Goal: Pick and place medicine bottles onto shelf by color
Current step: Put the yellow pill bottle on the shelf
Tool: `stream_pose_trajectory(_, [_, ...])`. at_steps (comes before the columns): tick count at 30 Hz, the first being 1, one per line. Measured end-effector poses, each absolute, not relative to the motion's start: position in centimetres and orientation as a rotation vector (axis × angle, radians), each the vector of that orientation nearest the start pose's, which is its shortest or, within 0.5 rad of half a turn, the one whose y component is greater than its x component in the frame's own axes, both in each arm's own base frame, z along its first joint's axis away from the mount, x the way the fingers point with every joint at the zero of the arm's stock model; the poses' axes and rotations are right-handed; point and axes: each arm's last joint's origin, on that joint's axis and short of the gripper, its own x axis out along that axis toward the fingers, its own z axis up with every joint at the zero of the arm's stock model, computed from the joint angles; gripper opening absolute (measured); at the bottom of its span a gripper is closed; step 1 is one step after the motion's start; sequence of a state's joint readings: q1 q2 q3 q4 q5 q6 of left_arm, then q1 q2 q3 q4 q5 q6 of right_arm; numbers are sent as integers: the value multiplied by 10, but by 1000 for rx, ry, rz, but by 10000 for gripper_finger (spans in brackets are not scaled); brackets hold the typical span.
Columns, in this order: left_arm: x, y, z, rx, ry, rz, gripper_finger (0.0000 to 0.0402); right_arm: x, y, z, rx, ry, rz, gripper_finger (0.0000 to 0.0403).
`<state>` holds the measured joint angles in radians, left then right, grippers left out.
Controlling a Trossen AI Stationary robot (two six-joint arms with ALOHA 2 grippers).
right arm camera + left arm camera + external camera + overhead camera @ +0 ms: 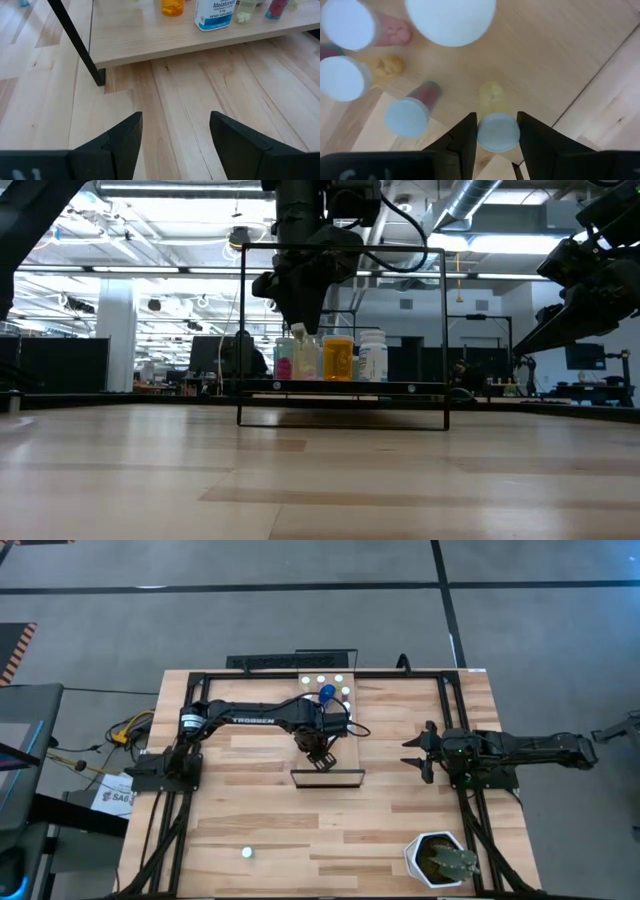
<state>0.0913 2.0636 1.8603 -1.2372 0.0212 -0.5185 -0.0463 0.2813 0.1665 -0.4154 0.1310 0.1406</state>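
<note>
Clearly "Melatonin" on white bottle [214, 14]

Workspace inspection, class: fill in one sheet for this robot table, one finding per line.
Surface: plank tabletop, light wood.
Job's things: bottles standing on the shelf; one stray white-capped bottle near the front edge.
Clutter: white plant pot at the front right corner.
Grippers: left gripper shut on a yellowish bottle over the shelf; right gripper open, waiting at the right.
Cables: orange and yellow leads off the left edge.
Surroundings: open hall with ceiling ducts.

Bottles [407, 116] crowded — table front [330, 840] mostly free
</note>
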Motion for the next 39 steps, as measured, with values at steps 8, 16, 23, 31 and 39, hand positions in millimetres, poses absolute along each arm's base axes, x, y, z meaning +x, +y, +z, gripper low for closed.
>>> stream_pose_trajectory(8, [413, 34, 245, -511, 1386, 392, 116, 100, -8, 160, 114, 517, -210, 255])
stream_pose_trajectory(16, [412, 47, 246, -529, 1378, 431, 119, 100, -8, 160, 114, 517, -210, 255])
stream_pose_trajectory(23, [411, 52, 244, -572, 1380, 431, 119, 100, -8, 160, 114, 517, -210, 255])
stream_pose_trajectory(31, [411, 53, 244, -563, 1384, 443, 119, 100, -8, 160, 114, 517, -210, 255])
stream_pose_trajectory(39, [410, 55, 244, -558, 1386, 451, 119, 100, -8, 159, 114, 517, -210, 255])
